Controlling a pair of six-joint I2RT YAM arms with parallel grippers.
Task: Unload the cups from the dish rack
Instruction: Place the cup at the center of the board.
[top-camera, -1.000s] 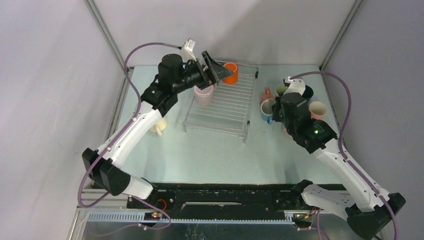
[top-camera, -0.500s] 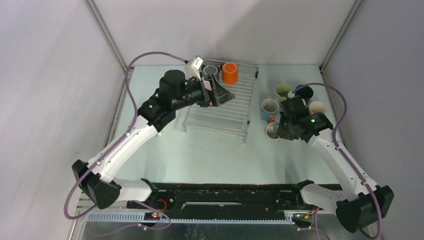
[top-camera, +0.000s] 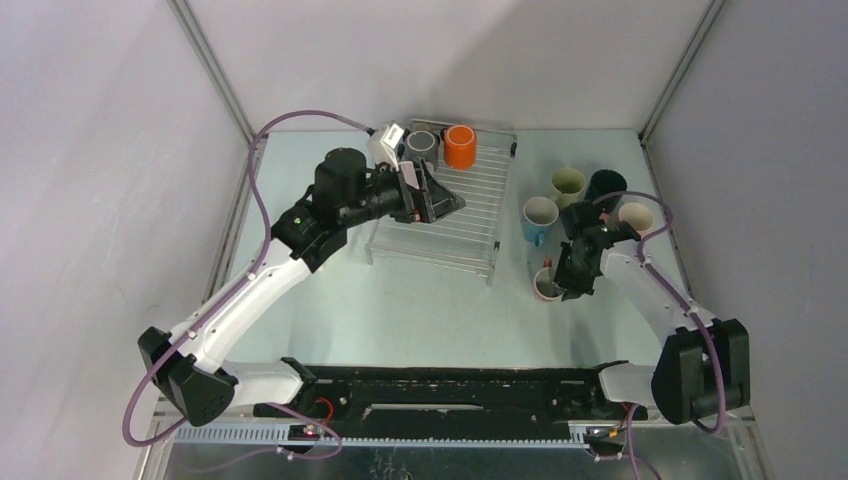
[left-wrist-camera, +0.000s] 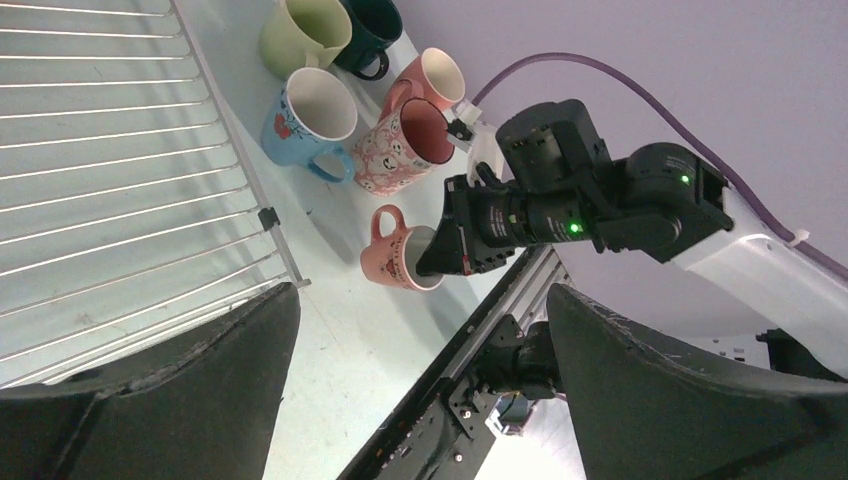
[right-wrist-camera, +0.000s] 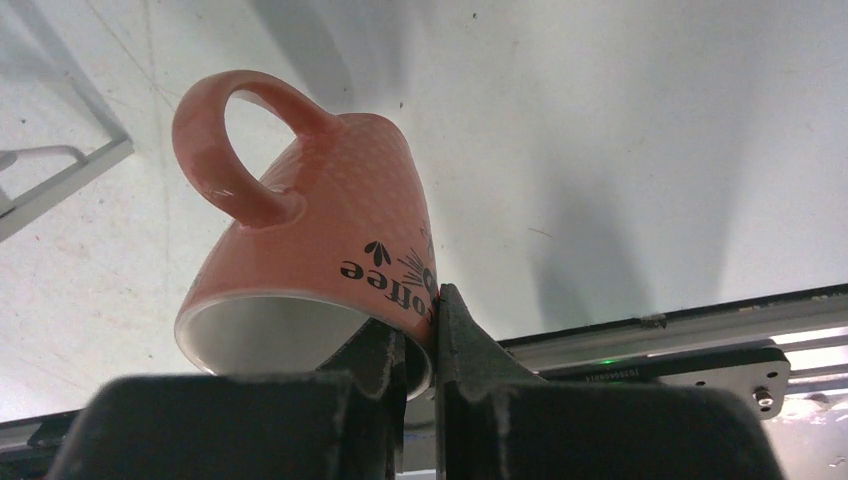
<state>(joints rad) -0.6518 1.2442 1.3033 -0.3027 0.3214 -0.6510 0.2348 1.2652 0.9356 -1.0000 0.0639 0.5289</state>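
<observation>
My right pincer (right-wrist-camera: 420, 335) is pressed together on the rim of a salmon-pink ceramic mug with a loop handle and black lettering (right-wrist-camera: 320, 210). One finger is inside the mouth and one outside. The mug hangs tilted just to the right of the near right corner of the flat dish rack of thin silvery wires (top-camera: 450, 215), over the pale bench (top-camera: 400, 295). I cannot tell whether its base touches the bench.

My left pincer (top-camera: 438, 197) is spread wide and empty above the left half of the rack. Two mugs remain on the rack's far edge: a glossy orange mug (top-camera: 460, 147) and, just beside it on its left, a grey mug (top-camera: 421, 143).

Further right of the rack stands a cluster of unloaded mugs. The closest to my held mug are a pale blue mug with a red print (top-camera: 540, 217) and a speckled pink mug (left-wrist-camera: 405, 145).

I judge these to be the risks:
- My hold is only a thin pinch on one wall. If I let go while the mug leans, it may topple onto its side and roll.
- If I swing it wide of the rack, it could knock the speckled pink mug and set the cluster clinking.
- At the far edge, closing on the grey mug may nudge the orange mug off the wires.
</observation>
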